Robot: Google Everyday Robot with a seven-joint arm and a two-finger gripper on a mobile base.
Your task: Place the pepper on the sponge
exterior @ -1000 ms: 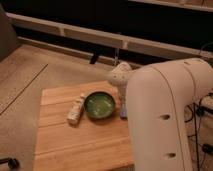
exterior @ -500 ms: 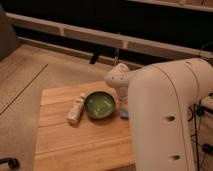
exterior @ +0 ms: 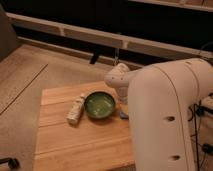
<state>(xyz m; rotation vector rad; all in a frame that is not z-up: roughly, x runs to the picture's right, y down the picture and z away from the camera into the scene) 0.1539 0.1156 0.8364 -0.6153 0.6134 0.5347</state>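
The big white arm fills the right of the camera view and bends down over the right edge of the wooden table (exterior: 75, 145). My gripper (exterior: 120, 91) hangs below the rounded wrist, just right of a green bowl (exterior: 99, 105), and the arm's own body mostly hides it. A small blue patch (exterior: 123, 115), possibly the sponge, peeks out on the table under the gripper. The pepper is partly hidden from view.
A white bottle (exterior: 76, 109) lies on its side just left of the green bowl. Beyond the table a long pale ledge (exterior: 90, 36) runs along the dark back wall. Carpeted floor (exterior: 20, 75) lies to the left.
The wrist has shifted slightly left. The bowl and bottle have not moved.
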